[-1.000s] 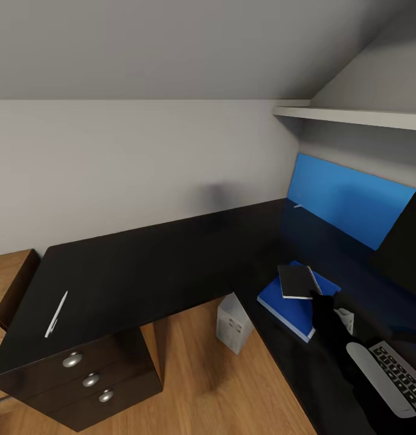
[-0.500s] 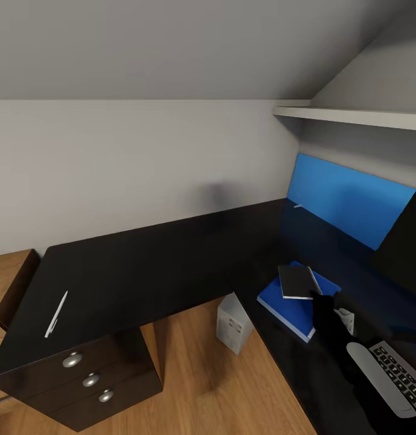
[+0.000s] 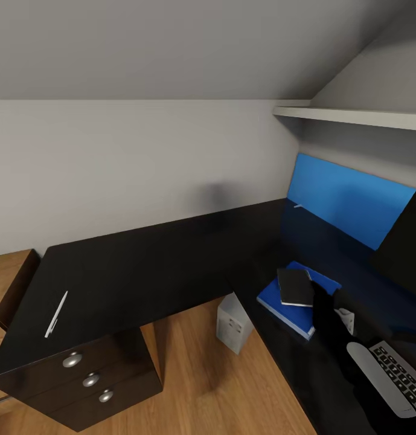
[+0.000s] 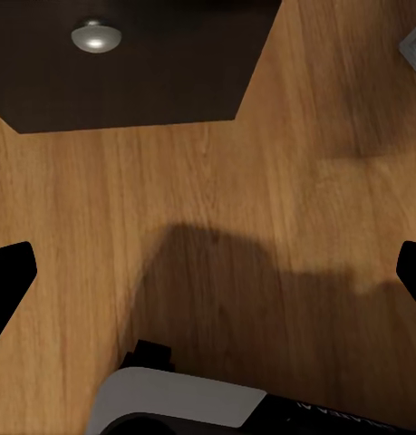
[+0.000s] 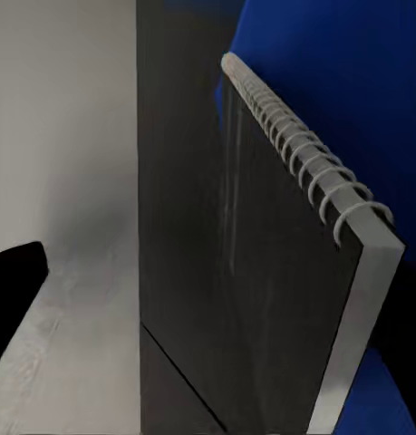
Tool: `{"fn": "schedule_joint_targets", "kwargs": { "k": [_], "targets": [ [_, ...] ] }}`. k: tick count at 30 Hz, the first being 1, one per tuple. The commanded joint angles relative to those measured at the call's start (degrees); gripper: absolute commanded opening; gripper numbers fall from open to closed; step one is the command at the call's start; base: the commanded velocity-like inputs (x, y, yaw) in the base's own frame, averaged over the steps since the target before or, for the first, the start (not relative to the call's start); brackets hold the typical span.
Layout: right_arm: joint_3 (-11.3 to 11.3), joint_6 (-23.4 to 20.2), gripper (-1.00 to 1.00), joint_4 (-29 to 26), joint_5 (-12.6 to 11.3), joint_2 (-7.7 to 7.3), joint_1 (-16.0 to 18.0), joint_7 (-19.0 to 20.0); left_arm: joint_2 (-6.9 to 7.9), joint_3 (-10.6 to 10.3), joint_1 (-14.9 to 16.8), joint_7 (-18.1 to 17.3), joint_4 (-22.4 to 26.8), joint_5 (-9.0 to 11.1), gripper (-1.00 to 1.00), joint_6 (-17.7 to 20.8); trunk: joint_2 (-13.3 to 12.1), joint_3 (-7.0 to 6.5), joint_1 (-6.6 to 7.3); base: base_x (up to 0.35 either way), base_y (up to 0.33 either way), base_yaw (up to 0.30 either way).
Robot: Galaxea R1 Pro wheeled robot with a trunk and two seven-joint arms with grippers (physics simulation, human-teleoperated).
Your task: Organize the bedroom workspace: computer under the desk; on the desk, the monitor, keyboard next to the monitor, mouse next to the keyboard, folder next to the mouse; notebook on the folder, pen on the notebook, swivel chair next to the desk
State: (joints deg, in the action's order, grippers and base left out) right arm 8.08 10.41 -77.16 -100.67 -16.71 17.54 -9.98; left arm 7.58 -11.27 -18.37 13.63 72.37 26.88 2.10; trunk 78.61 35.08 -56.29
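1. The notebook (image 3: 294,286) is seen lying on the folder (image 3: 284,305), on the right wing of the desk (image 3: 141,272).
2. The right gripper (image 3: 321,297) is held at the notebook's near edge; whether its jaws grip it cannot be told.
3. The left gripper (image 4: 208,272) is spread wide open above the wooden floor (image 4: 262,181).
4. The pen (image 3: 56,314) lies well apart, on the desk's left end.
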Motion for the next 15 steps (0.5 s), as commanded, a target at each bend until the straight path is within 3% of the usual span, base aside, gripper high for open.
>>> {"fn": "schedule_joint_targets", "kwargs": {
  "k": [1, 15],
  "targets": [
    [0.18, 0.50, 1.00, -0.09, -0.50, -0.07, 0.04, -0.13, 0.06, -0.16, 0.00, 0.43, 0.14, 0.37, 1.00, 0.21, 0.03, 0.04, 0.00, 0.000, 0.000, 0.000],
    [0.10, 0.49, 1.00, -0.10, -0.50, -0.25, 0.04, -0.11, -0.02, -0.16, 0.00, 0.51, 0.14, 0.37, 1.00, 0.19, 0.03, 0.04, 0.00, 0.000, 0.000, 0.000]
  ]
}}
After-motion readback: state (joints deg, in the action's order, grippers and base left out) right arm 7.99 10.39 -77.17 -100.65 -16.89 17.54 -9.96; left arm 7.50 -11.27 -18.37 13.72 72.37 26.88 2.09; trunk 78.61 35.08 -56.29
